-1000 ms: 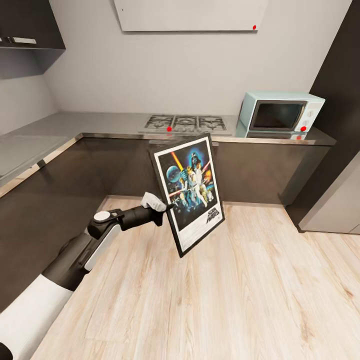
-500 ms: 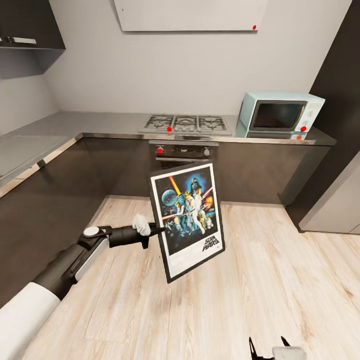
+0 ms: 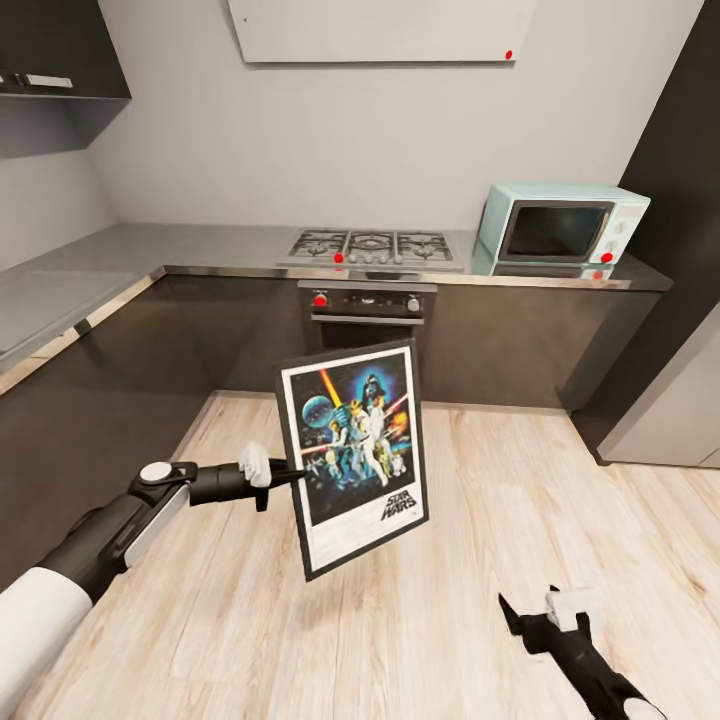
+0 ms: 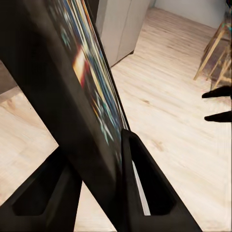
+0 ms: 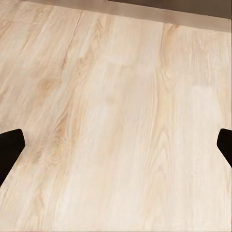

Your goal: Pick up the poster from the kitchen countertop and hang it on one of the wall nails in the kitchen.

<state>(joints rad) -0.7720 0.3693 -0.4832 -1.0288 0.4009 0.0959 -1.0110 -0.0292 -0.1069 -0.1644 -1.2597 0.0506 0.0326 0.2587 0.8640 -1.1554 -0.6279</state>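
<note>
Poster in transit: my left gripper (image 3: 283,473) is clamped on the poster's (image 3: 352,452) left edge, holding it tilted in mid-air above the wood floor (image 3: 480,560), in front of the oven (image 3: 365,310) and well clear of the kitchen countertop (image 3: 200,250).

Pickup looks done; hanging not yet. My right gripper (image 3: 545,615) hangs low w/ jaws spread, empty. Next, I reckon: find a wall nail, lift poster to it w/o losing the edge grip.

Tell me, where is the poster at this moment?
In the head view the poster hangs tilted over the wooden floor, in front of the oven, its left edge clamped by the left gripper.
</note>
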